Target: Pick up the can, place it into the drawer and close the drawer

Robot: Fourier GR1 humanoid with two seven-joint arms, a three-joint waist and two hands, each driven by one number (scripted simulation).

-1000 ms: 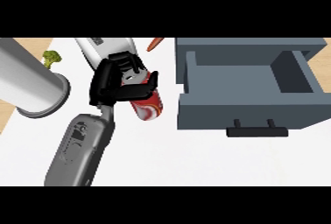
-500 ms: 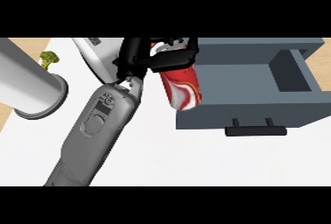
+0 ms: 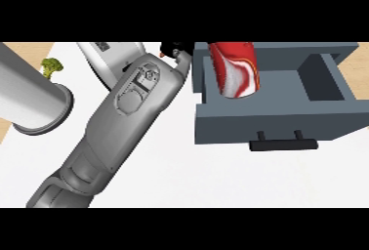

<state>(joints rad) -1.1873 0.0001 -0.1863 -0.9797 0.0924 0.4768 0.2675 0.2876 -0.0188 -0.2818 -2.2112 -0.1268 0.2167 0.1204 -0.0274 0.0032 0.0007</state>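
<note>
In the head view, you see a white table (image 3: 216,176) with an open grey drawer (image 3: 274,122) at its upper right; the drawer's front panel faces you and carries a black handle (image 3: 283,144) on two short posts. The drawer's inside is a bare grey box whose right wall runs toward the table's far edge.

The red-and-white can (image 3: 235,69) sits over the left part of the open drawer, its length running from the far edge toward you and its lower end pointing into the compartment. Whether it touches the drawer floor you cannot tell from this angle.

A long grey forearm (image 3: 119,122) crosses the table from the lower left edge up toward the drawer's far left corner. At its end only a small black part of the hand (image 3: 175,50) shows, just beside the can's upper left side and against the drawer's left wall. Most of the hand is cut off by the picture's top edge, so you cannot tell whether its fingers are closed round the can or spread. Which arm this is cannot be read from the picture either.

At the table's left edge a large grey cylinder (image 3: 29,102) comes in from the upper left, its rimmed end toward you. Just past it, near the far left corner, lies a small piece of broccoli (image 3: 51,67).
</note>
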